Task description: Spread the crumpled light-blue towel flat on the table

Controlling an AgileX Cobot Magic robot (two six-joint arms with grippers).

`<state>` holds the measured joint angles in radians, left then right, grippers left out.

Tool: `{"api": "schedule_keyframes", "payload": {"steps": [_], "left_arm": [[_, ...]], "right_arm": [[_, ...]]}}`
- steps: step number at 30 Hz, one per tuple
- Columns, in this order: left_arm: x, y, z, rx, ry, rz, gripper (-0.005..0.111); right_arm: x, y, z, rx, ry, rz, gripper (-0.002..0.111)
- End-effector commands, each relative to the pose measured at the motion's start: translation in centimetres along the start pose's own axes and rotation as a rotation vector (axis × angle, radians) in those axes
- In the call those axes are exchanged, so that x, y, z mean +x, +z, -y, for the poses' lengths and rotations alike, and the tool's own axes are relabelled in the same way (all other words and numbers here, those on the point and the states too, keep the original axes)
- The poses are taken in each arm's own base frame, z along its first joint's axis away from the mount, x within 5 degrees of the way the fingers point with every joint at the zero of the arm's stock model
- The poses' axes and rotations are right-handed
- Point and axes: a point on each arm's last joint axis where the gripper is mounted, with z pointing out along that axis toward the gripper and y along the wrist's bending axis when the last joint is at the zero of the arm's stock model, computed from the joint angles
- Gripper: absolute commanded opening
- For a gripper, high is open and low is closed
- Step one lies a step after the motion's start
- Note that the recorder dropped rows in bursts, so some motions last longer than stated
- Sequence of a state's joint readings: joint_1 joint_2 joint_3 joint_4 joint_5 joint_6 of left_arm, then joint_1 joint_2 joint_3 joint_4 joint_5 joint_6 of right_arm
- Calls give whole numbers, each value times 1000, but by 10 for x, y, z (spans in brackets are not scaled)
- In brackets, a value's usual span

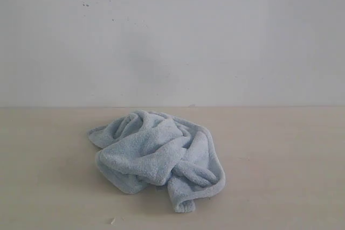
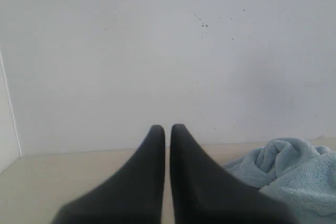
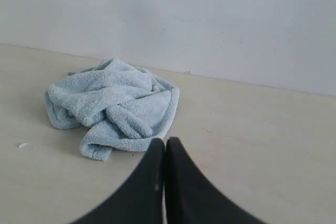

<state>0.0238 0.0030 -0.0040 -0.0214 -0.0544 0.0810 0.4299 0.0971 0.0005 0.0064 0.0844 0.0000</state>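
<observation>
A: Surfaces?
B: Off-white wall at the rear, with a beige table in front of it.
A: Towel position?
B: The towel lies crumpled in a heap near the table's middle. A hemmed edge shows at its front.
A: Grippers?
B: Left gripper: jaws closed, empty, high above the table. Right gripper: jaws closed, empty, near the towel but apart from it.
A: Debris?
B: One white speck lies on the table, in front of the towel.

crumpled towel beyond closed gripper

A speckled off-white wall stands behind a small white crumb.
</observation>
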Motion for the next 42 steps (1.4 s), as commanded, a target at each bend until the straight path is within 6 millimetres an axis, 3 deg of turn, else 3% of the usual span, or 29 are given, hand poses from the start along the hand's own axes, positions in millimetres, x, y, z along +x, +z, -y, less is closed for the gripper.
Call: {"api": "schedule_keyframes", "payload": {"steps": [1, 4, 7, 11, 13, 15, 17, 20, 26, 30, 35, 42], "left_arm": [[1, 0, 0, -5, -12, -2, 4], [1, 0, 0, -5, -12, -2, 4], [1, 0, 0, -5, -12, -2, 4], [1, 0, 0, -5, -12, -2, 4], [1, 0, 0, -5, -12, -2, 4], [1, 0, 0, -5, -12, -2, 4], [1, 0, 0, -5, -12, -2, 4], [1, 0, 0, -5, -12, -2, 4], [1, 0, 0, -5, -12, -2, 4], [1, 0, 0, -5, -12, -2, 4], [1, 0, 0, -5, -12, -2, 4], [1, 0, 0, -5, -12, -2, 4]], "right_arm": [[0, 0, 0, 2, -9, 4, 0], [-3, -1, 0, 1, 28, 36, 0], [-16, -2, 1, -24, 410, 177, 0], [-25, -4, 2, -60, 601, 278, 0], [-14, 1, 1, -33, 639, 143, 0], [-17, 10, 0, 2, 625, 3, 0], [-30, 28, 0, 30, 554, -105, 0], [-41, 78, -1, 82, 485, -358, 0], [-22, 150, -1, 134, 455, -579, 0], [-6, 186, -10, 126, 444, -642, 0], [5, 211, -14, 120, 433, -639, 0], [-1, 219, -22, 132, 558, -607, 0]]}}
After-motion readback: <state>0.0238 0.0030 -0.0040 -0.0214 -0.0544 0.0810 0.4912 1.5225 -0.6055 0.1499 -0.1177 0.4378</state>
